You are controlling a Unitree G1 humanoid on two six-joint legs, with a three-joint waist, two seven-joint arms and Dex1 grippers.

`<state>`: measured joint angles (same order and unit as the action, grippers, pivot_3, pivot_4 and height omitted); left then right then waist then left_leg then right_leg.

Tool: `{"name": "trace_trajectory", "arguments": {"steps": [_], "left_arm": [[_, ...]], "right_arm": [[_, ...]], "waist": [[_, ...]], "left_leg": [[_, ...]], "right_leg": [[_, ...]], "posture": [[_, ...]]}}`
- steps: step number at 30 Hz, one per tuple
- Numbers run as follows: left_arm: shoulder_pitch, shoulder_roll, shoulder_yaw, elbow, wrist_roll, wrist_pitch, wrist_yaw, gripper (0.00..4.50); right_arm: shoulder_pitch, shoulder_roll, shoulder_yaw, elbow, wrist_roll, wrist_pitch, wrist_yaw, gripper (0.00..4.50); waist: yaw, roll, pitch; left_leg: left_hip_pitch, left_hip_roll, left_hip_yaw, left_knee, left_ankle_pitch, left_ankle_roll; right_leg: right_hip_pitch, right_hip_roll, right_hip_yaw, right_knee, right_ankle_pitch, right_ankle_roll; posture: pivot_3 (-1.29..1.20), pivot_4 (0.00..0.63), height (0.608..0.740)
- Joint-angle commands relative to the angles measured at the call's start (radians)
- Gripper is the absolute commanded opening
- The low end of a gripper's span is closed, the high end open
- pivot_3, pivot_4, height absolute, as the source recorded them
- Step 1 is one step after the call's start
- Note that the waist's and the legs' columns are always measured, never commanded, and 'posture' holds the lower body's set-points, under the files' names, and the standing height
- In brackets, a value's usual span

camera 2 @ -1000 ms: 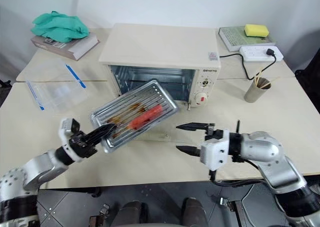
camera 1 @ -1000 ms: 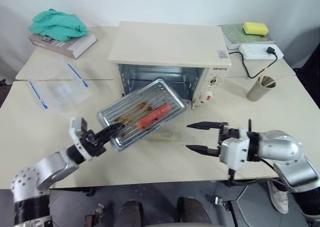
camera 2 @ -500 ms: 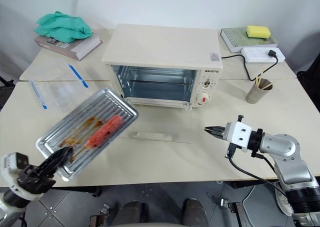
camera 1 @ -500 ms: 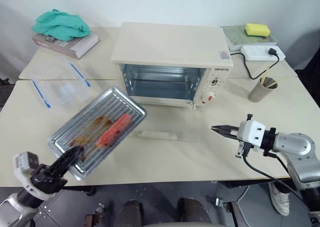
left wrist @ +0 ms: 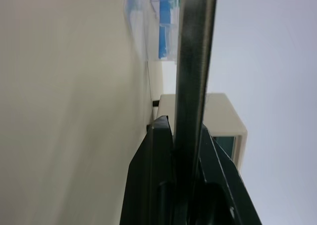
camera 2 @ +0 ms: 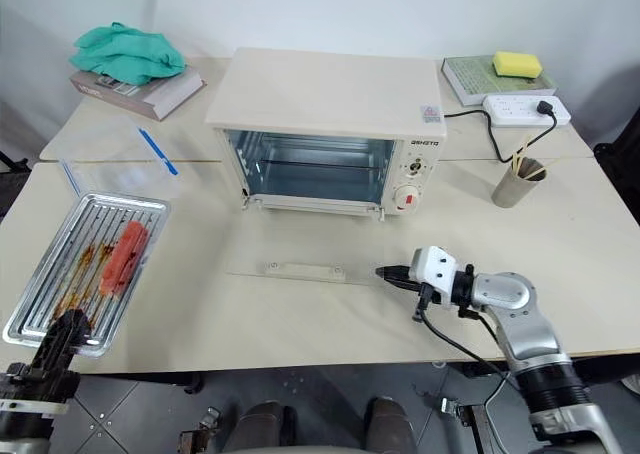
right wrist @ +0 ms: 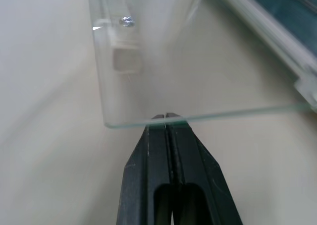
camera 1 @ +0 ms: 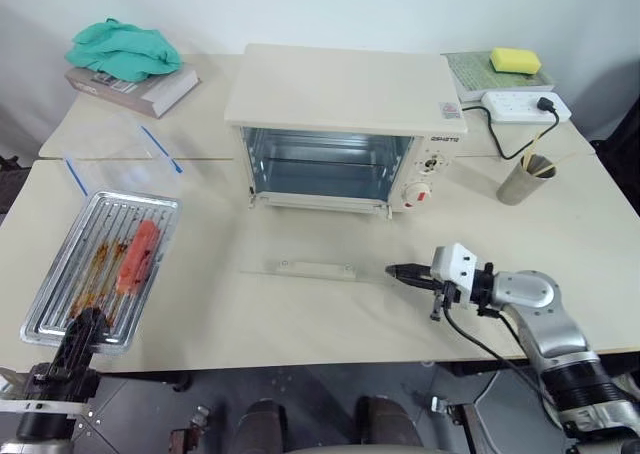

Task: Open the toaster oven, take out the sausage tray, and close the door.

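One sausage, two books.

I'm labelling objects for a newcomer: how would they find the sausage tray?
Start at the toaster oven mid-table, then look to the table's near left corner. The sausage tray lies there: ribbed silver metal holding one red sausage, unlike the clear plastic container behind it.

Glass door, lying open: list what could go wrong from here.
The right gripper has its fingers shut, tips at the edge of the door; nudging thin glass there could slip or chip it. The left gripper pinches the sausage tray by its near rim, near the table edge, so it may tip or slide off.
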<state>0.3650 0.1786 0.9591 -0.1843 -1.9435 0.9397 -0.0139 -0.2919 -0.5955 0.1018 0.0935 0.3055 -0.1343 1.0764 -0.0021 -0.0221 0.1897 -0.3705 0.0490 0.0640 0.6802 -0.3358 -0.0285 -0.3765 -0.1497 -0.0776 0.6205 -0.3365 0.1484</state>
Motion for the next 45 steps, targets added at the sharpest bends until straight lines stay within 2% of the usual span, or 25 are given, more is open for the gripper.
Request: {"name": "trace_trajectory", "arguments": {"steps": [1,5,8,13,17,21,27,31,34,37,45], "left_arm": [[0.003,0.036,0.003,-0.028,-0.029,0.025,-0.018,0.0],[0.007,0.087,0.005,0.004,-0.029,0.069,-0.048,0.0],[0.022,0.175,-0.008,0.037,-0.029,0.143,-0.112,0.0],[0.046,0.316,-0.073,0.076,-0.029,0.236,-0.197,0.0],[0.058,0.41,-0.152,0.077,-0.029,0.277,-0.237,0.0],[-0.032,0.549,-0.364,0.047,-0.012,0.327,-0.241,0.0],[-0.259,0.601,-0.589,0.121,0.055,0.321,-0.238,0.0],[-0.46,0.576,-0.728,0.214,0.152,0.354,-0.255,0.0],[-0.592,0.553,-0.816,0.28,0.239,0.407,-0.294,0.0],[-0.71,0.515,-0.869,0.357,0.325,0.441,-0.322,0.0],[-0.871,0.426,-0.942,0.464,0.523,0.551,-0.333,0.0]], "right_arm": [[-0.031,0.009,-0.082,-0.119,0.11,0.043,-0.014,0.05],[-0.058,0.022,-0.14,-0.182,0.16,0.094,-0.07,0.05],[-0.121,0.041,-0.197,-0.224,0.213,0.165,-0.155,0.05],[-0.227,0.088,-0.238,-0.182,0.229,0.258,-0.279,0.05],[-0.215,0.064,-0.241,-0.2,0.236,0.317,-0.261,0.05],[-0.024,-0.079,-0.29,-0.287,0.291,0.405,-0.112,0.05],[0.235,-0.17,-0.404,-0.376,0.286,0.376,-0.049,1.91],[0.41,-0.158,-0.477,-0.447,0.265,0.256,0.016,3.34],[0.521,-0.194,-0.538,-0.514,0.345,0.35,0.037,4.32],[0.594,-0.175,-0.605,-0.557,0.375,0.338,0.034,4.44],[0.768,-0.113,-0.669,-0.677,0.363,0.323,-0.001,4.44]], "waist": [[0.0,0.0,0.0],[-0.001,0.0,0.0],[-0.001,0.0,0.0],[-0.004,0.0,0.0],[-0.001,0.0,0.0],[0.017,0.002,0.0],[0.02,0.004,0.001],[0.017,0.005,0.001],[0.026,0.005,0.001],[0.029,0.005,0.001],[0.033,0.007,0.0]], "left_leg": [[0.0,0.0,0.0,0.0,0.0,0.0],[0.0,0.0,0.0,0.0,-0.001,0.001],[0.0,0.0,0.0,0.0,-0.001,0.001],[0.0,0.0,0.001,-0.001,-0.002,0.0],[-0.001,0.001,0.001,-0.003,-0.003,0.001],[-0.002,0.0,-0.002,-0.004,-0.005,0.002],[-0.001,-0.001,0.004,-0.005,-0.008,0.004],[0.001,0.0,0.007,-0.005,-0.008,0.003],[0.0,0.0,0.008,-0.004,-0.007,0.003],[0.0,0.0,0.007,0.0,-0.006,0.003],[0.001,-0.001,0.007,0.001,-0.006,0.003]], "right_leg": [[0.0,0.0,0.0,0.0,0.0,0.0],[0.0,0.0,0.0,-0.001,0.0,0.0],[-0.001,0.0,0.0,-0.001,0.0,0.0],[-0.001,0.0,0.0,0.0,0.0,0.0],[-0.002,0.0,0.0,0.001,0.0,0.0],[-0.001,0.0,0.0,0.001,0.0,0.0],[-0.001,0.0,0.0,-0.003,0.0,0.0],[-0.001,0.001,0.0,-0.003,0.0,0.001],[-0.001,0.001,0.0,-0.003,0.0,0.001],[0.0,0.001,0.0,-0.002,0.001,0.002],[0.001,0.001,0.001,-0.001,0.001,0.003]], "posture": [[0.0,0.15,0.74],[0.0,0.15,0.74],[0.0,0.15,0.74],[0.0,0.15,0.74],[0.0,0.15,0.74],[0.0,0.15,0.74],[0.0,0.15,0.74],[0.0,0.15,0.74],[0.0,0.15,0.74],[0.0,0.15,0.74],[0.0,0.15,0.74]]}}
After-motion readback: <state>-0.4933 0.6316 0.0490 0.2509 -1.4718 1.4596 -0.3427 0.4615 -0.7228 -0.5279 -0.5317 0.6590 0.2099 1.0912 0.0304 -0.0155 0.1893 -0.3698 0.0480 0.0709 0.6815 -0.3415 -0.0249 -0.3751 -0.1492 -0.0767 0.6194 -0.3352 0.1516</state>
